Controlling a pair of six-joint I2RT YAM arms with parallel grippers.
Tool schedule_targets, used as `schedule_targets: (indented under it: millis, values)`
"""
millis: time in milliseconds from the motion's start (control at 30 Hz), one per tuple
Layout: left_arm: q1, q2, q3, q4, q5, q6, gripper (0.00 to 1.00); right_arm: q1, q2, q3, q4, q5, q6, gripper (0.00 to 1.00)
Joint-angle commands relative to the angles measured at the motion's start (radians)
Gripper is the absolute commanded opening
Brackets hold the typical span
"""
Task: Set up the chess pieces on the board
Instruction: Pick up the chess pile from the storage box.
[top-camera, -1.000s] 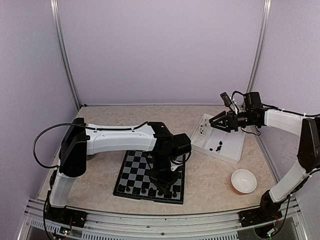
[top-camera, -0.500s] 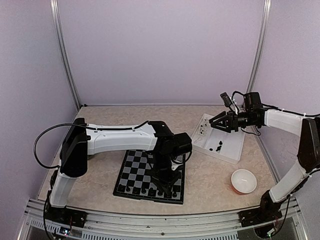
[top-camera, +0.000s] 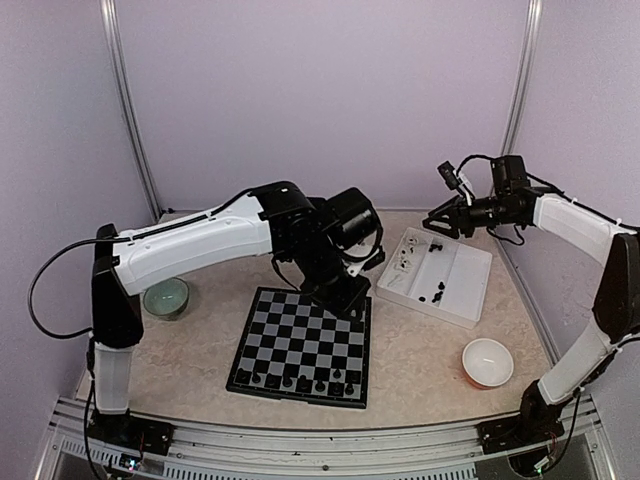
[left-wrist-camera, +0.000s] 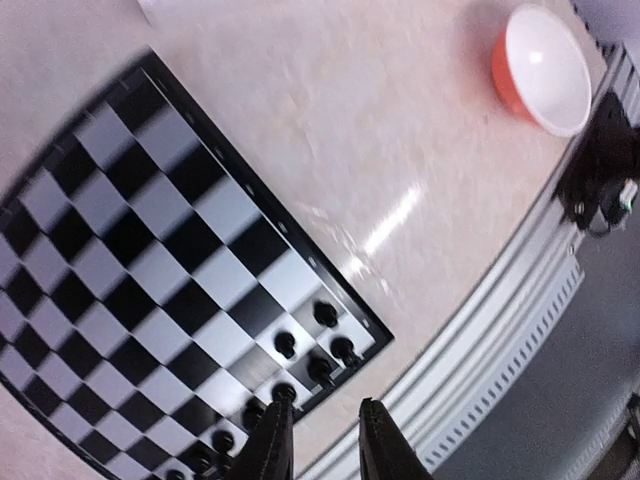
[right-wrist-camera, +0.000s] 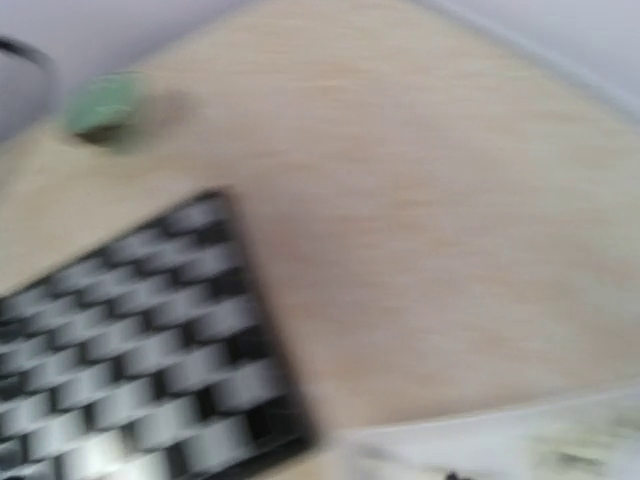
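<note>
The board (top-camera: 300, 340) lies at the table's middle, and black chess pieces (top-camera: 296, 381) line its near edge. My left gripper (top-camera: 350, 305) hangs above the board's far right corner. In the left wrist view it (left-wrist-camera: 325, 405) is open by a narrow gap with nothing between the fingers, and several chess pieces (left-wrist-camera: 320, 368) stand below at the board's (left-wrist-camera: 150, 230) corner. My right gripper (top-camera: 430, 223) is raised over the far left end of the white tray (top-camera: 465, 275), jaws spread. A few black pieces (top-camera: 432, 295) lie in the tray. The right wrist view is blurred; the board, the green bowl and an edge of the tray show.
An orange bowl with a white inside (top-camera: 487, 362) sits near the front right, also in the left wrist view as the bowl (left-wrist-camera: 545, 65). A green bowl (top-camera: 165, 297) stands left of the board. Small white pieces (top-camera: 403, 262) lie in the tray's left compartment. A metal rail (top-camera: 300, 440) runs along the near edge.
My left arm rose from the board's near row and swung back to the far right corner, jaws parting slightly and empty. My right gripper lifted a little higher above the tray.
</note>
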Motion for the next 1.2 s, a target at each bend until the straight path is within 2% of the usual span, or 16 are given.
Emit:
schedule_targets:
  millis: [0, 100, 200, 300, 367, 500, 700, 967, 1167]
  values:
    - [0.010, -0.144, -0.059, 0.246, -0.325, 0.105, 0.26, 0.004, 0.113, 0.145, -0.103, 0.412, 0.007, 0.50]
    - [0.012, -0.243, -0.210, 0.455, -0.434, 0.152, 0.33, 0.002, 0.254, 0.245, -0.199, 0.530, -0.010, 0.45]
    - [0.018, -0.306, -0.335, 0.622, -0.475, 0.194, 0.38, 0.002, 0.363, 0.319, -0.235, 0.622, -0.028, 0.43]
    - [0.027, -0.336, -0.398, 0.692, -0.480, 0.218, 0.39, 0.002, 0.468, 0.390, -0.264, 0.689, -0.025, 0.39]
    - [0.032, -0.340, -0.417, 0.706, -0.478, 0.231, 0.40, 0.002, 0.526, 0.437, -0.298, 0.705, -0.023, 0.36]
    - [0.039, -0.343, -0.458, 0.714, -0.464, 0.246, 0.41, 0.005, 0.571, 0.484, -0.403, 0.632, -0.072, 0.35]
    - [0.058, -0.360, -0.538, 0.757, -0.433, 0.248, 0.42, 0.045, 0.522, 0.466, -0.599, 0.585, -0.250, 0.43]
    - [0.087, -0.372, -0.558, 0.776, -0.379, 0.250, 0.43, 0.142, 0.506, 0.398, -0.704, 0.793, -0.418, 0.48]
    - [0.088, -0.386, -0.574, 0.778, -0.368, 0.235, 0.43, 0.188, 0.542, 0.403, -0.739, 0.931, -0.486, 0.59]
